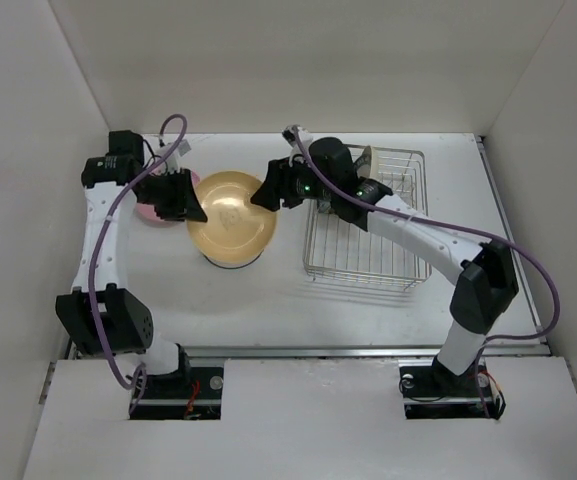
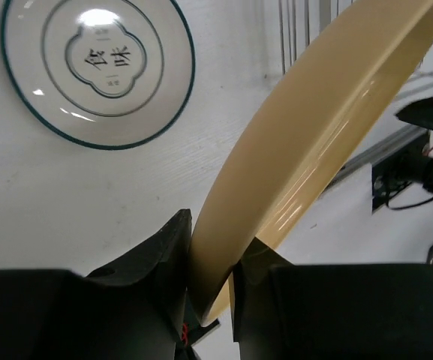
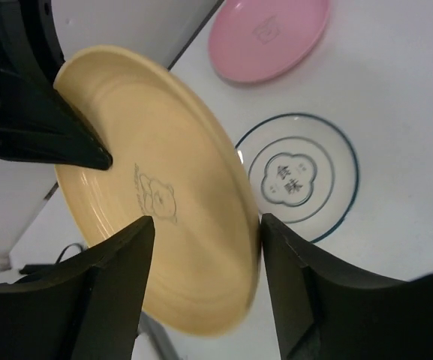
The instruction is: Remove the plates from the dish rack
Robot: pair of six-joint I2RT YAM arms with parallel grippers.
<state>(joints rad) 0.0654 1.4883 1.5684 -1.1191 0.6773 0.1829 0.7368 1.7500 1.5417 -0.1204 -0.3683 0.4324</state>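
The orange-yellow plate [image 1: 233, 225] is out of the rack and up in the air over the middle of the desk [image 1: 268, 310]. It is tilted and has a small bear-like drawing on its face. The left fingers [image 1: 181, 197] are pinched tight on its rim at the left side. The right fingers [image 1: 271, 188] stand apart astride the opposite edge, one on each face of the plate, and I can't see them pressing on it. Below it, a white plate with a teal rim [image 3: 299, 176] lies flat on the desk, with characters printed in its centre. Near that, further left, the pink plate [image 3: 269, 37] lies flat too, and from above it is mostly covered by the left fingers. The dish rack [image 1: 368, 250] sits on the desk to the right, apart from these plates. Something cream-coloured [image 1: 375, 160] stands at its far end, half hidden behind the right arm.
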